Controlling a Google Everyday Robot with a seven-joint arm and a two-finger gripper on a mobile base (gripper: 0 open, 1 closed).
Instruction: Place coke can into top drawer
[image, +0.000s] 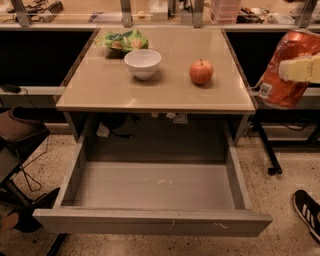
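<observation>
**Can in transit — drawer open**
The can (289, 86) is held aloft at the right edge, tilted, beside the tabletop (165, 95), pinched by the pincer (300, 69). It should be swung left over the drawer (155, 186) and lowered clear of the side wall before release. The can appears mottled red, with a small white patch low on its side.

- The coke can (286, 75), right of the table (165, 92), is blurred, and its lettering is unreadable.
- The gripper (300, 69), also right of the table, clamps the can. The picture's edge cuts off most of it.
- Under the table, behind the top drawer (150, 222), dark objects are unidentifiable.
- A shoe (307, 212), right of and below the table, is cropped.
</observation>
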